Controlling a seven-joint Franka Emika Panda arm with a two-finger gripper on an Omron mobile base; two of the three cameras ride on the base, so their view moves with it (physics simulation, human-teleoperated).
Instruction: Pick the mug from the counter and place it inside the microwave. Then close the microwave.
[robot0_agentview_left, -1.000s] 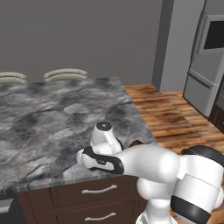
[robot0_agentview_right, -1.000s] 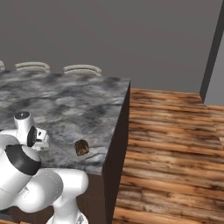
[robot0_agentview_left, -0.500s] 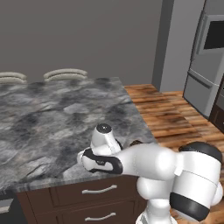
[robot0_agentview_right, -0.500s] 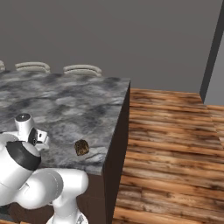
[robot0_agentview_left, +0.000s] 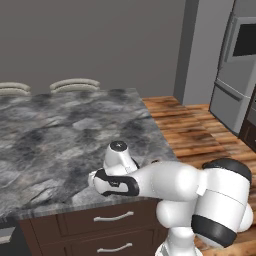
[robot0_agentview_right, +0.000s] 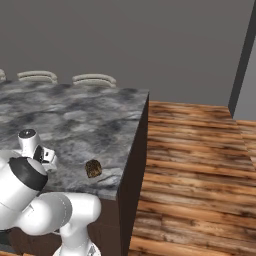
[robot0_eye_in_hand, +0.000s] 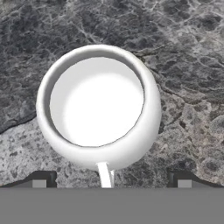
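— Where is the mug (robot0_eye_in_hand: 98, 109)?

— Upright on the grey bench (robot0_eye_in_hand: 183, 65), straight below my hand, handle pointing toward me.

— And your fingers (robot0_eye_in_hand: 41, 179)?

— Spread wide, empty, one tip either side of the handle, so I can likely drop and grip.

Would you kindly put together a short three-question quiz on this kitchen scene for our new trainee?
1. True or false: the mug is upright and empty.
2. Are the hand's fingers open or shut on the mug?
3. The brown lump sits: A) on the counter near its edge, B) on the floor, C) inside the mug.

Key: 1 true; 2 open, one on each side of the handle, not gripping; 3 A.
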